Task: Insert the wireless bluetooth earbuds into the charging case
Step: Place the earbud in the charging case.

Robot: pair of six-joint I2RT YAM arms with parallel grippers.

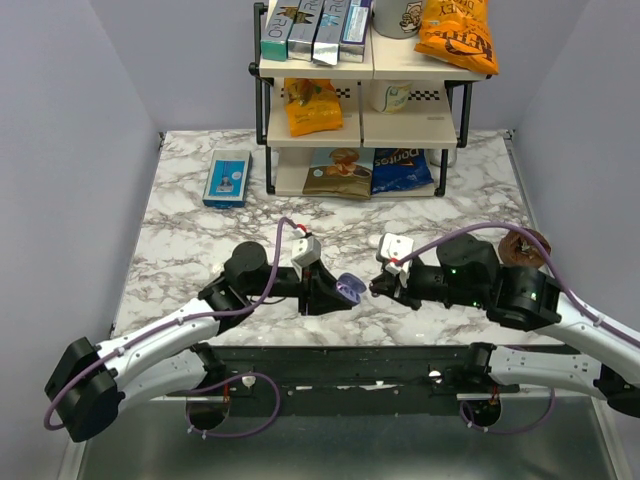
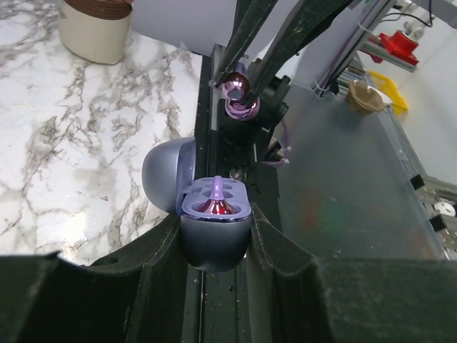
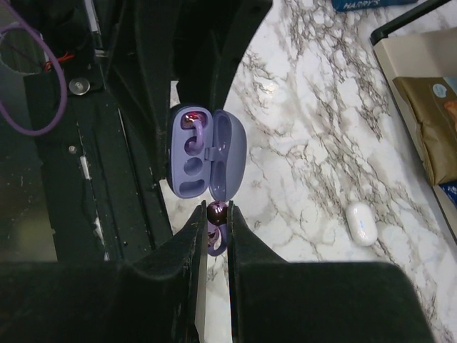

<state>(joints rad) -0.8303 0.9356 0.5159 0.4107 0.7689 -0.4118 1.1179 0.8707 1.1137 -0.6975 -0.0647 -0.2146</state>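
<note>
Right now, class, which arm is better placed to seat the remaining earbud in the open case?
Right: the right gripper pinches the earbud just short of the charging case, which the left gripper clamps, one socket empty.

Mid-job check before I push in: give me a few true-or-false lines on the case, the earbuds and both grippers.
1. The left gripper holds the charging case with its lid open. True.
2. Both slots in the case are empty. False: a seated earbud fills one slot.
3. The right gripper pinches the loose earbud. True.
4. The white oval case sits on the shelf. False: it lies on the marble table.
</note>
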